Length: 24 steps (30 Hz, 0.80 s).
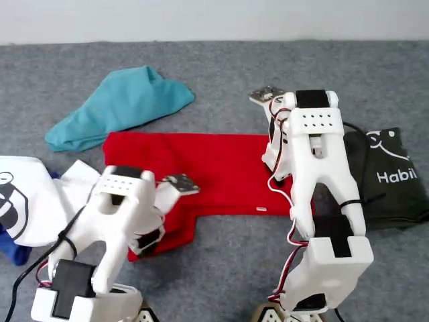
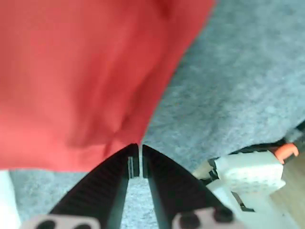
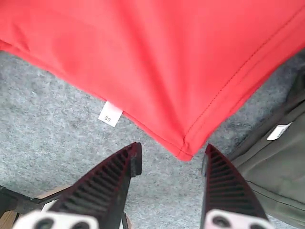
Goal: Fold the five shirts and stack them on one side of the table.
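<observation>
A red shirt (image 1: pixel 214 168) lies spread on the grey table, with a flap hanging toward the front left. My left gripper (image 2: pixel 137 149) is shut on the red shirt's (image 2: pixel 71 71) front edge, fabric pinched at the tips; from above it sits at the shirt's front left (image 1: pixel 151 238). My right gripper (image 3: pixel 172 150) is open, its fingers straddling the near right corner of the red shirt (image 3: pixel 167 47) without touching it. In the high view it sits by the shirt's right edge (image 1: pixel 273 166).
A teal shirt (image 1: pixel 120 104) lies crumpled at the back left. A white printed shirt (image 1: pixel 27 198) covers a blue one (image 1: pixel 10 248) at the left edge. A dark shirt (image 1: pixel 389 181) lies folded at the right, close to the red corner (image 3: pixel 281 167).
</observation>
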### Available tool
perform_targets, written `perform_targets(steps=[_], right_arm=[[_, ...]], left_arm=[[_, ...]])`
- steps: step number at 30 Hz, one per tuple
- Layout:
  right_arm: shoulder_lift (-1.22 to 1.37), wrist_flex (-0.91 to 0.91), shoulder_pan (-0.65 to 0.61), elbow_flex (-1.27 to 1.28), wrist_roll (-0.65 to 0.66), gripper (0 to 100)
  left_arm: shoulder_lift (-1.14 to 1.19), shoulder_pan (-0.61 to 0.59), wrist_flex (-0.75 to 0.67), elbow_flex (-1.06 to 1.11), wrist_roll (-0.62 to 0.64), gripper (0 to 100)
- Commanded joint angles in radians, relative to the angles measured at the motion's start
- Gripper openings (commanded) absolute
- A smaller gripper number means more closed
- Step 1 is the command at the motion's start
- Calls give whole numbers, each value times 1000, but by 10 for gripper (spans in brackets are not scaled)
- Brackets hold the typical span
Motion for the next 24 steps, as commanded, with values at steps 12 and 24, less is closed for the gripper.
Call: perform_targets(steps=[12,24], right_arm=[[-10,21,-4,-29,2,205],[-10,21,-2,-29,2,205]], left_arm=[[0,-78,64,-260,112,47],[0,-83,-41,-145,95,100]])
